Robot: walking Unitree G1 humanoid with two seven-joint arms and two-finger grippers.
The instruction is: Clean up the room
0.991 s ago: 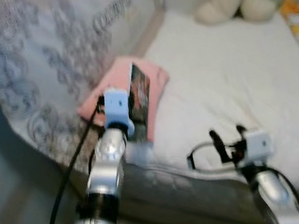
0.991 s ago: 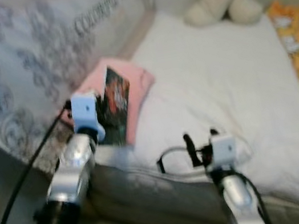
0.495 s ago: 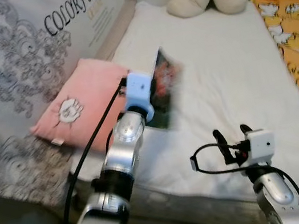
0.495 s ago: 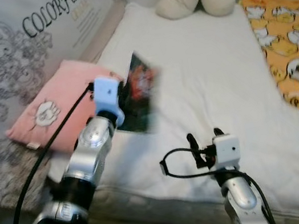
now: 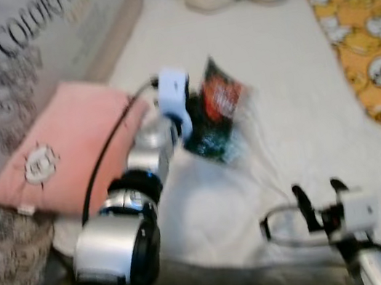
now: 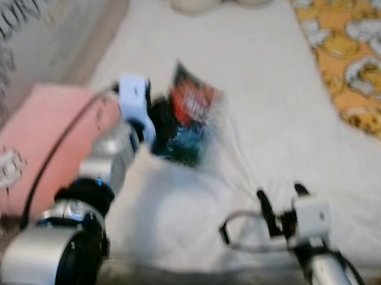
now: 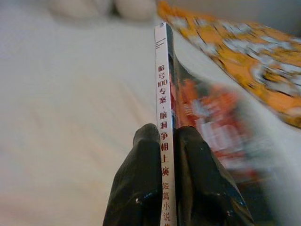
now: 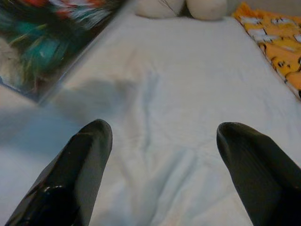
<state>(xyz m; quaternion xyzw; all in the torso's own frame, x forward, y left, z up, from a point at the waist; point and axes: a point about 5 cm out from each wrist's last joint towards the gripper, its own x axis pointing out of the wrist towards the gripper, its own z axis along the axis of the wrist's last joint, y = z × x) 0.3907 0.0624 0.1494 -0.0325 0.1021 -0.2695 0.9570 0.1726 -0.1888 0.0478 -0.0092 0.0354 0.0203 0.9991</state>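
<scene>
our left gripper (image 7: 165,141) pinches the book (image 5: 217,117) by its spine above the near-left bed (image 5: 283,82), right gripper (image 8: 162,141) spread and empty, so we judge the thin hold could let it pivot and drop.

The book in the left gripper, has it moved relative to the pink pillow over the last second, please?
Yes. The book, clamped by the left gripper, has gone from over the pink pillow out over the white bedding, toward the orange blanket.
</scene>
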